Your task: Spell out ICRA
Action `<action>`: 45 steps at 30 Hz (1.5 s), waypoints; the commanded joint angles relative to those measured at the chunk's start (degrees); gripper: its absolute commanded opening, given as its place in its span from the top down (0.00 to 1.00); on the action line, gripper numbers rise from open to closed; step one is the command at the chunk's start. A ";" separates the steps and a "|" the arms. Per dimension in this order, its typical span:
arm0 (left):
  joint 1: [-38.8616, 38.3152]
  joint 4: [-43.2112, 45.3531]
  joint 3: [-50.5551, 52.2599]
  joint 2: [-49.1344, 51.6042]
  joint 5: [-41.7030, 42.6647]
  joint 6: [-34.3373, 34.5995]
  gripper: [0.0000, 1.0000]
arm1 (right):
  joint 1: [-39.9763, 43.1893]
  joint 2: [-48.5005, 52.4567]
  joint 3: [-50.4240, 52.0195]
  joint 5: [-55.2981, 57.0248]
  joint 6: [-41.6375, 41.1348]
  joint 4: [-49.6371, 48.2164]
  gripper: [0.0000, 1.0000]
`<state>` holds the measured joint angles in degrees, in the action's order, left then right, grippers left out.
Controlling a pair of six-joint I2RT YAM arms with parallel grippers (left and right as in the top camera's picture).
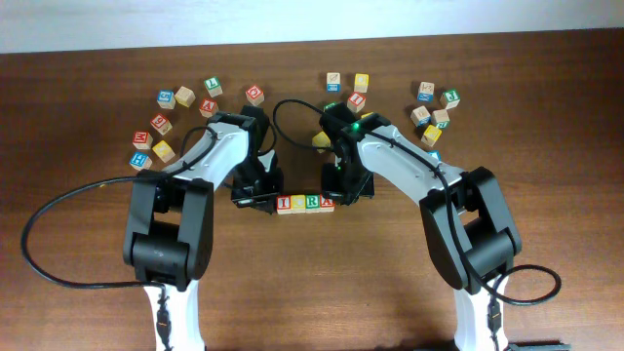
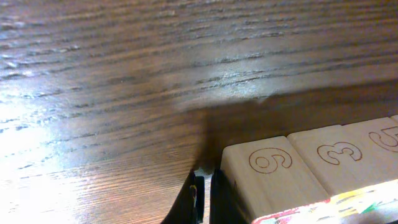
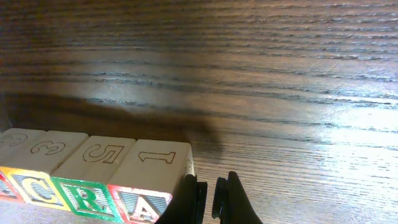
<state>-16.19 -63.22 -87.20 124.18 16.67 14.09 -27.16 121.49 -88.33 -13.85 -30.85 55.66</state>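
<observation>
Four cubes stand touching in a row at the table's middle: red I (image 1: 284,203), yellow C (image 1: 297,203), green R (image 1: 312,203), red A (image 1: 327,203). My left gripper (image 1: 255,195) is at the row's left end. In the left wrist view its fingers (image 2: 204,199) are nearly together and empty, right beside the I cube (image 2: 267,180). My right gripper (image 1: 346,185) is at the row's right end. In the right wrist view its fingers (image 3: 208,196) are nearly together and empty, one finger against the A cube (image 3: 144,208), with R (image 3: 81,198) and C (image 3: 28,186) beyond.
Loose alphabet cubes lie at the back left (image 1: 185,97), back middle (image 1: 356,88) and back right (image 1: 434,107). A yellow cube (image 1: 319,141) sits just behind the right arm. Both arms' cables loop over the front of the table.
</observation>
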 commanded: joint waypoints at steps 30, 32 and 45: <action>-0.33 -4.55 -5.53 1.49 -8.52 3.19 1.00 | -0.66 0.72 -1.95 1.84 0.35 5.53 0.80; -0.33 -4.79 -5.53 1.49 -8.24 3.19 1.00 | -0.63 0.72 -0.22 -0.11 0.35 2.64 0.83; -1.31 -4.98 -5.53 1.49 -3.96 2.95 1.00 | -0.63 0.72 -0.22 -0.74 0.37 -0.20 0.84</action>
<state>-16.84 -68.12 -91.83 125.16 11.46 16.95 -27.38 121.69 -88.92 -13.67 -30.85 55.61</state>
